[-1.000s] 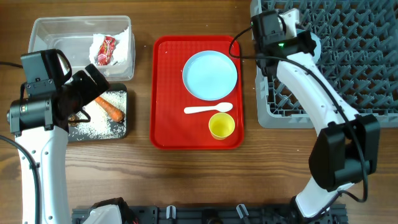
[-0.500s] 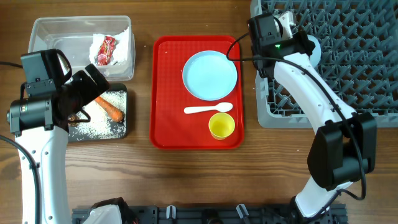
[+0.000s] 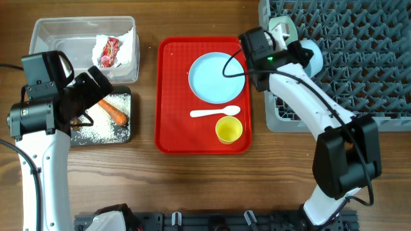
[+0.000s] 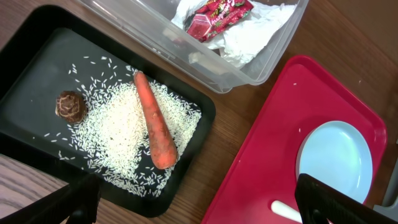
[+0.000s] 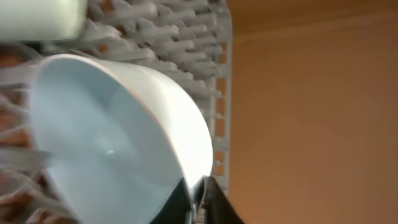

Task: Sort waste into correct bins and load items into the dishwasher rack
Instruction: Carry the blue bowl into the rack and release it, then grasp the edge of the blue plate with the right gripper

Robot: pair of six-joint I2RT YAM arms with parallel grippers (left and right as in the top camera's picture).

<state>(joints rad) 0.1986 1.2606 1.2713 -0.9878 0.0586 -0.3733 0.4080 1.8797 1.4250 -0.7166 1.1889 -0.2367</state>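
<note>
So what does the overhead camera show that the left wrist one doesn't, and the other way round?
Only overhead: the yellow cup, the grey rack with a pale blue bowl in it, and the whole white spoon.
Only left wrist: a plain look at the small brown lump in the black tray; from above, the left arm largely hides it.
Both: the carrot on the rice, the clear tub holding the red wrapper and tissue, the red tray and the blue plate.

The plate (image 3: 216, 77), spoon (image 3: 214, 113) and cup (image 3: 228, 129) are lying on the flat tray (image 3: 172, 102), which is sitting between the tub (image 3: 61, 35) and the rack (image 3: 372, 64).
</note>
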